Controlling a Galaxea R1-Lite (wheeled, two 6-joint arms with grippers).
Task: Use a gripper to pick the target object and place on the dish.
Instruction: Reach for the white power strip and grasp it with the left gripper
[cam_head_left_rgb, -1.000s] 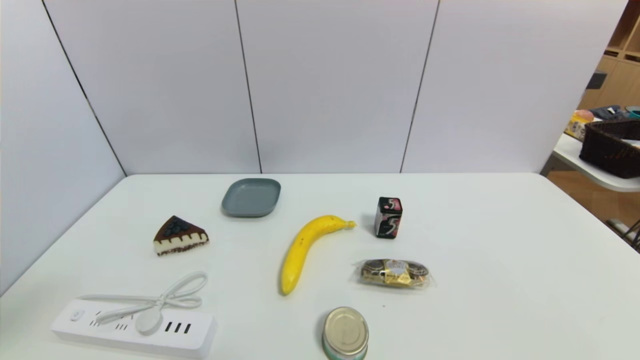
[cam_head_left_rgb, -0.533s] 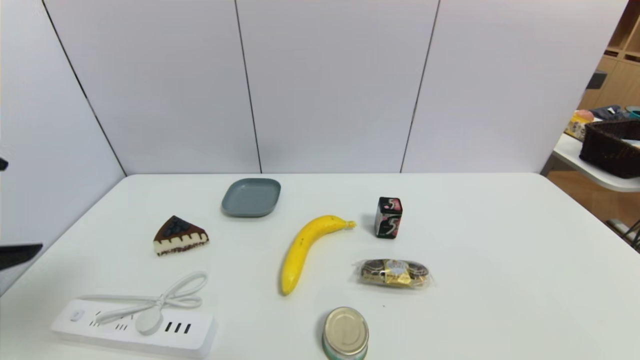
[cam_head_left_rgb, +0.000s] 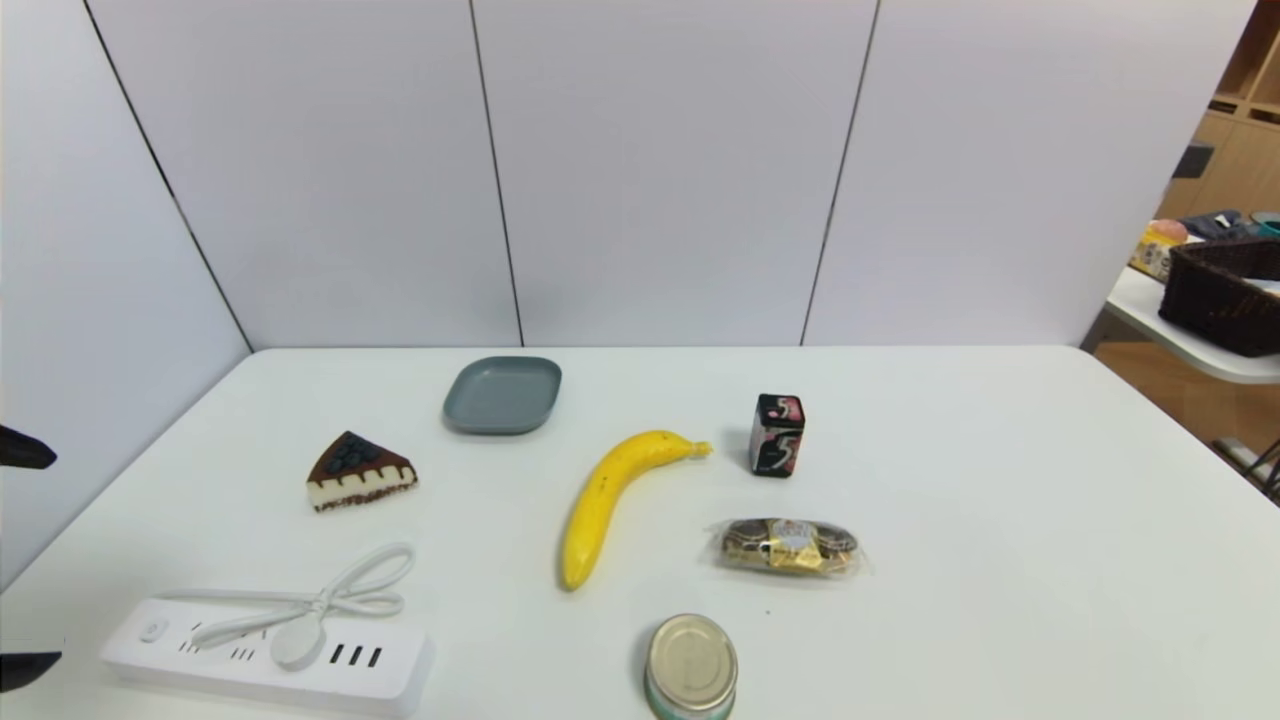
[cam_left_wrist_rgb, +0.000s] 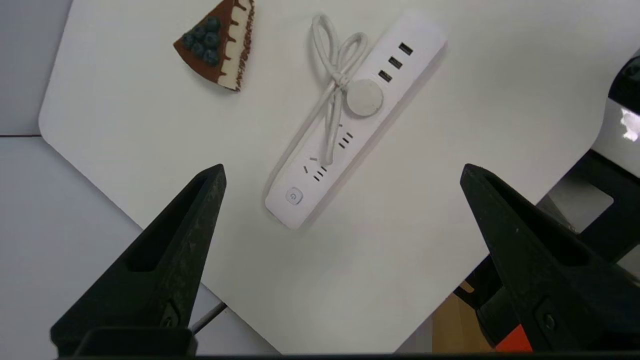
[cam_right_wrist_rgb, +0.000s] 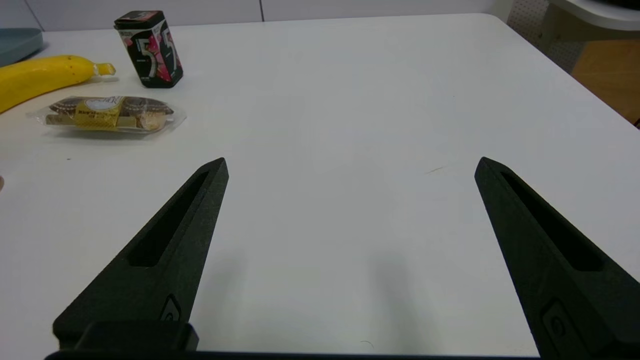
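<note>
The left gripper (cam_left_wrist_rgb: 342, 170) hangs high over the table's (cam_head_left_rgb: 1000, 560) near left corner with its jaws spread wide and nothing between them, above the power strip (cam_head_left_rgb: 265, 657), which lies flat at the near left with its looped cord on top. The dish (cam_head_left_rgb: 502, 394) sits far back, beyond the cake slice (cam_head_left_rgb: 358, 472). The right gripper (cam_right_wrist_rgb: 350, 165) hovers wide apart and empty over bare table at the right.

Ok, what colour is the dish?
Grey-blue, plain, no pattern. The dish shows best in the head view.
</note>
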